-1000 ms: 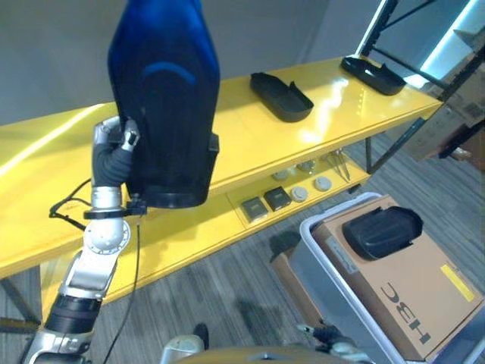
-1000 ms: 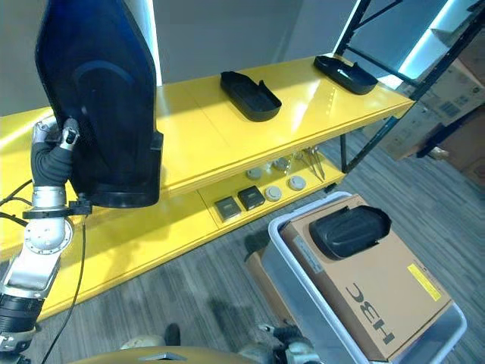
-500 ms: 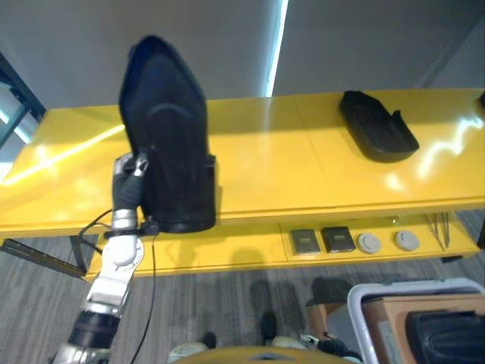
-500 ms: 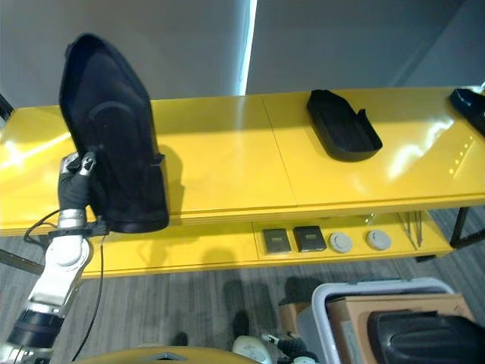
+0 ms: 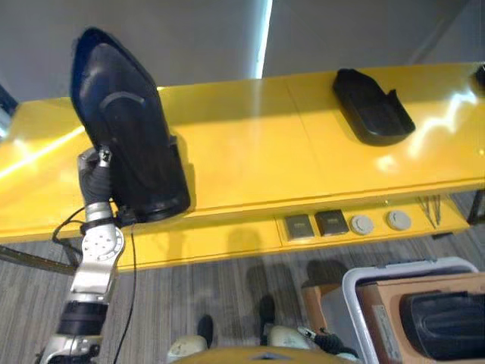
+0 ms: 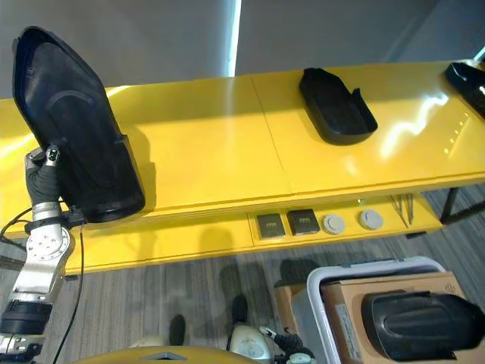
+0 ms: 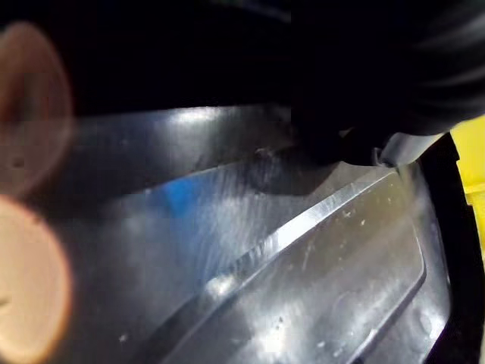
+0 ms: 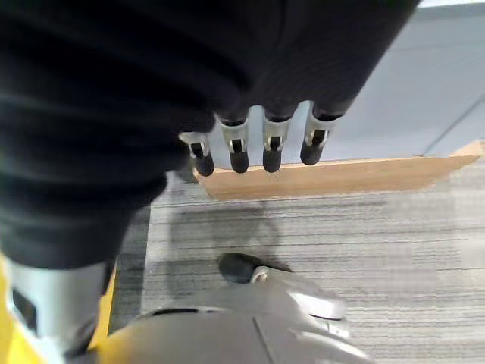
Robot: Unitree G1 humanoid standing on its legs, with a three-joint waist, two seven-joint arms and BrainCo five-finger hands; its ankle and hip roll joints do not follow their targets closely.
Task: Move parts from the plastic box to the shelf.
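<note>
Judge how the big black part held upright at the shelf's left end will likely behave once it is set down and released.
The black part looks like a rigid moulded shell, so it should keep its shape. Standing tall on a narrow end over the yellow shelf, it may tip. The glossy surface in the left wrist view suggests it could slip in the left hand.

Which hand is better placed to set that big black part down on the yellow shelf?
Left. The left hand already carries the big black part upright over the yellow shelf, though its fingers are partly hidden behind the part. The right hand hangs low over the floor, fingers spread, holding nothing.
</note>
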